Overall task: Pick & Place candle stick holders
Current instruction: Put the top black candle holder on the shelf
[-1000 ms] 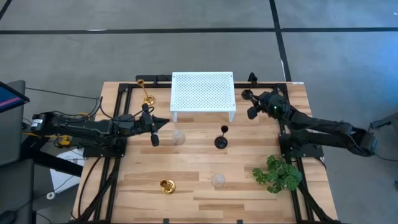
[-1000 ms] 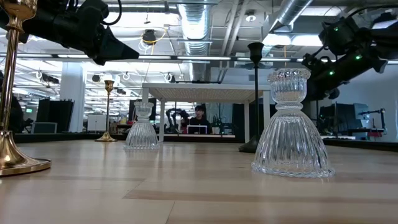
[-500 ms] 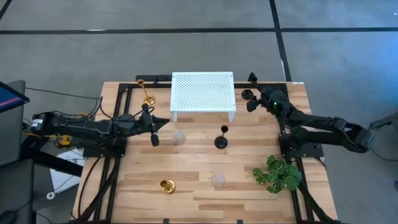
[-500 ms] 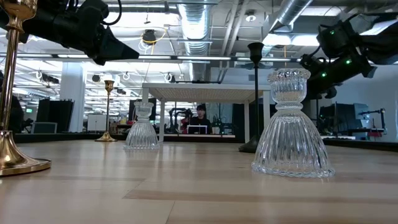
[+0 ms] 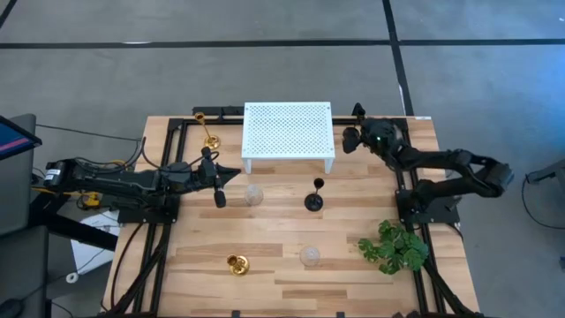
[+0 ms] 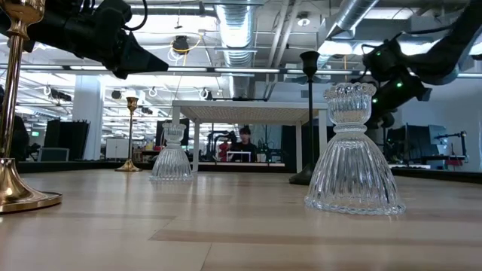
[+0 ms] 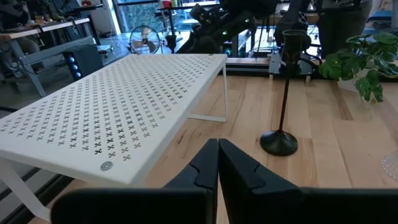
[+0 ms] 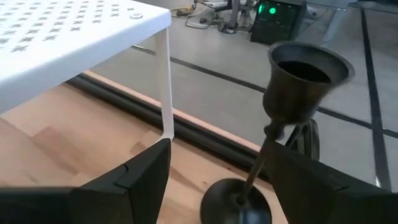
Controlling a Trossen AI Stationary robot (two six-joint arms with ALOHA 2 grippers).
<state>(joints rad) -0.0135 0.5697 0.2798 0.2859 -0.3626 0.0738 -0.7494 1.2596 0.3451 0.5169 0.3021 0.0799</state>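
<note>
Overhead, hidden parts: the right gripper (image 5: 353,139) covers most of a black candle holder (image 8: 283,118) at the upper right of the table (image 5: 282,256), just beside the white perforated platform (image 5: 288,130); its cup pokes out just behind the gripper, and the wrist view shows its cup and stem between the spread fingers.
Right gripper state: jaws wide apart, straddling that black holder without closing on it.
Left gripper (image 5: 218,187) state: jaws pressed together, holding nothing, left of centre.
Cut off: the gold holder (image 6: 19,113) at the low view's left edge loses its top.
Other holders: tall gold (image 5: 210,137) at upper left, squat gold (image 5: 237,262) lower left, clear glass (image 5: 254,194) at centre, clear glass (image 5: 309,256) lower centre, tall black (image 5: 314,196) right of centre.
Change from earlier: the right gripper sat nearer the front with jaws narrower; it has swung toward the back edge and opened.
</note>
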